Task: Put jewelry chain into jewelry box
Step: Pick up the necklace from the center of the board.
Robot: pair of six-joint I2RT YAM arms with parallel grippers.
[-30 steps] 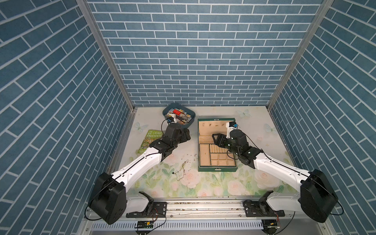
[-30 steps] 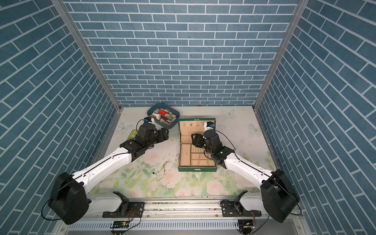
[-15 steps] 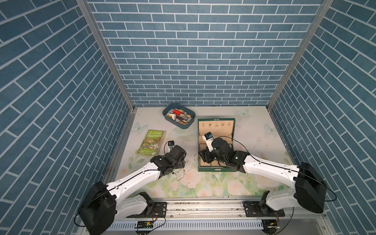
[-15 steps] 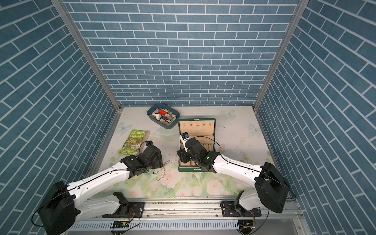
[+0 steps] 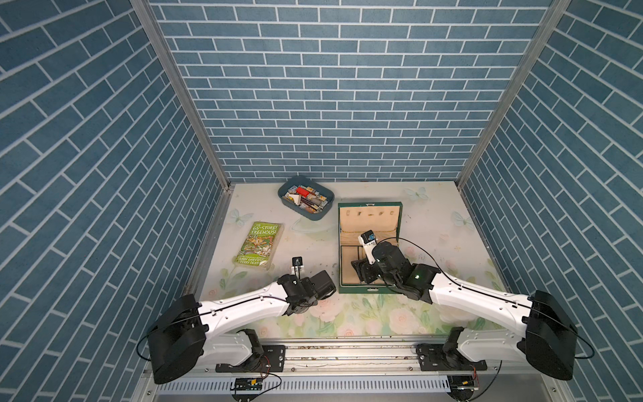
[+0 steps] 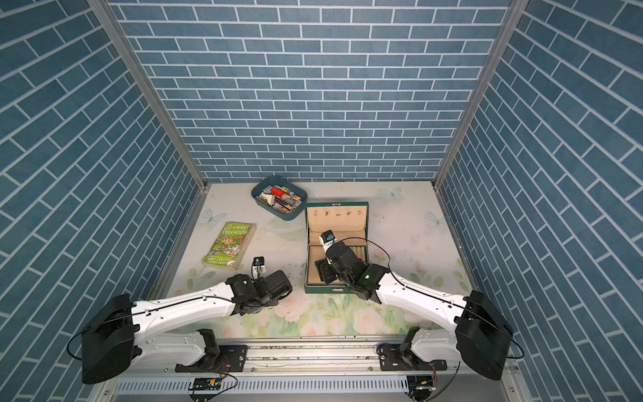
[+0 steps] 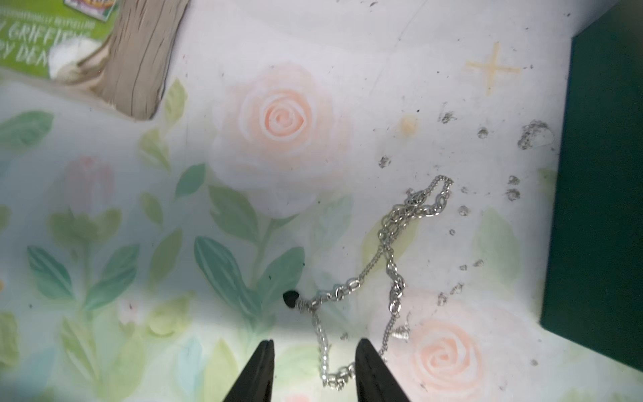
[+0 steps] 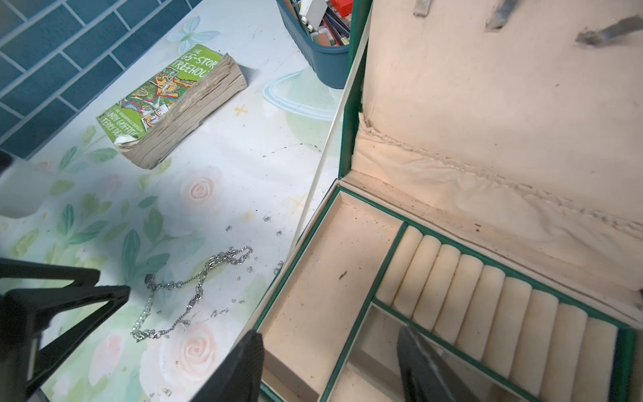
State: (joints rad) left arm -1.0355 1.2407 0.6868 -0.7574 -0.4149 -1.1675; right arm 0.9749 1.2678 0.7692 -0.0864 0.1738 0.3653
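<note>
The jewelry chain [image 7: 389, 264] lies loose on the flowered mat, its dark bead [image 7: 290, 298] at one end, just left of the jewelry box [image 7: 605, 174]. In the right wrist view the chain [image 8: 195, 292] shows beside the box [image 8: 330, 278]. My left gripper [image 7: 315, 344] is low over the mat. Its jaws stand apart, with a loop of the chain lying between the fingertips [image 7: 363, 348]. Both top views hide the chain under that gripper [image 5: 327, 285] [image 6: 283, 282]. The box [image 5: 362, 298] [image 6: 327, 289] stands with its lid up. My right gripper [image 8: 330, 348] [image 5: 360, 271] hangs open above the box's near-left compartments, holding nothing.
A green paperback book [image 5: 259, 245] [image 8: 174, 101] lies at the left of the mat. A blue-grey oval bin [image 5: 306, 198] [image 8: 323, 52] of small items sits at the back, close to the box lid. Brick-pattern walls close in three sides.
My left arm came from the bin at the back to the near mat and dropped over the chain, its jaws narrowing. My right arm shifted to the box's near-left corner.
</note>
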